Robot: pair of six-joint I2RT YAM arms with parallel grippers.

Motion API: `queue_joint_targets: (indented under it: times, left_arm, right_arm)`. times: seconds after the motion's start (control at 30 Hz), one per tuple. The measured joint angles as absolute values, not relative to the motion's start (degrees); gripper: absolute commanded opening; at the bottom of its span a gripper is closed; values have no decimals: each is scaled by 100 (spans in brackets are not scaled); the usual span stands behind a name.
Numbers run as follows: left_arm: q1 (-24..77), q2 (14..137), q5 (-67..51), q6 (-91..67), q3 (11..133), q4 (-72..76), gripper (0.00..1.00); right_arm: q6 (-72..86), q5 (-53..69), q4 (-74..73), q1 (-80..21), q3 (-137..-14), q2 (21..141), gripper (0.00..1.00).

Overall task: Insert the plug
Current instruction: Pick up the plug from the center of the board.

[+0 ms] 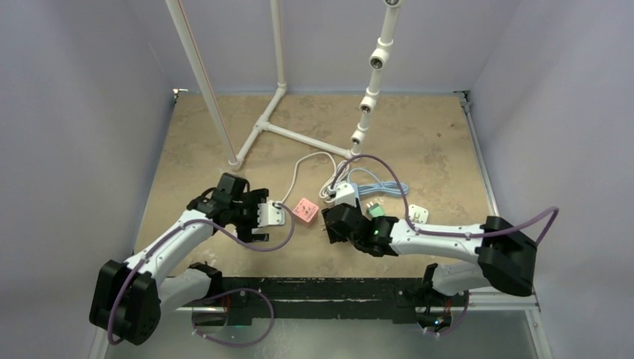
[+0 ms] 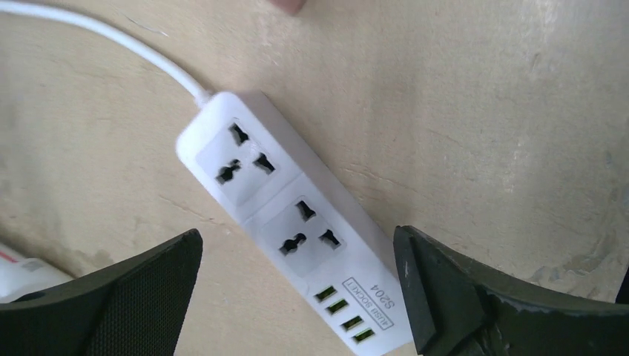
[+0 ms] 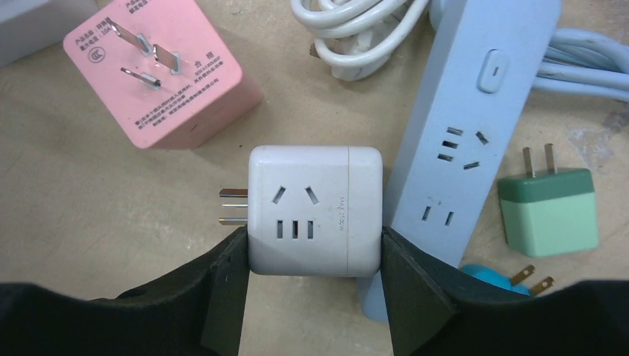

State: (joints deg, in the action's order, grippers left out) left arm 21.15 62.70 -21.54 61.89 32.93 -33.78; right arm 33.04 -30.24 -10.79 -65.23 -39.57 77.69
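Note:
The plug is a white cube (image 3: 315, 211) with its metal prongs pointing left; in the top view the cube (image 1: 345, 193) is in the fingers of the right arm. My right gripper (image 3: 311, 252) is shut on it, one black finger pressed against each side. A white power strip (image 2: 282, 215) with two sockets and a row of USB ports lies slantwise on the table under my left gripper (image 2: 297, 239). That gripper is open wide and its fingers do not touch the strip (image 1: 274, 215).
A pink adapter (image 3: 159, 74) lies prongs-up to the cube's left. A pale blue power strip (image 3: 463, 141) touches the cube's right side, with a green plug (image 3: 549, 208) and a blue plug (image 3: 493, 278) beyond it. Coiled white cable (image 3: 356, 30) lies behind. A white pipe frame (image 1: 262, 123) stands at the back.

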Motion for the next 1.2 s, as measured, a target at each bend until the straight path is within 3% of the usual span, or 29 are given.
queue_joint_targets:
  times: [0.13, 0.33, 0.63, 0.9, 1.2]
  left_arm:
    - [2115, 5728, -2427, 6077, 3553, -3607, 99]
    - [2115, 4650, -3089, 6184, 4163, -3632, 99]
    - [2115, 3334, -4219, 8429, 4268, -4132, 99]
    - [2115, 3035, -4764, 9478, 4355, -4515, 99]
    - [2115, 3039, -4952, 9821, 4530, -5059, 99]
  right_arm:
    - [3354, -2862, -1450, -6521, -3959, 7179, 7]
    - [3236, -1979, -1938, -6517, -4622, 6768, 9]
    - [2832, 283, -1809, -6215, -6394, 6853, 12]
    - [2598, 2005, -1680, -5704, -6928, 7769, 14]
    - [2499, 2689, -1704, -5682, -7083, 8147, 15]
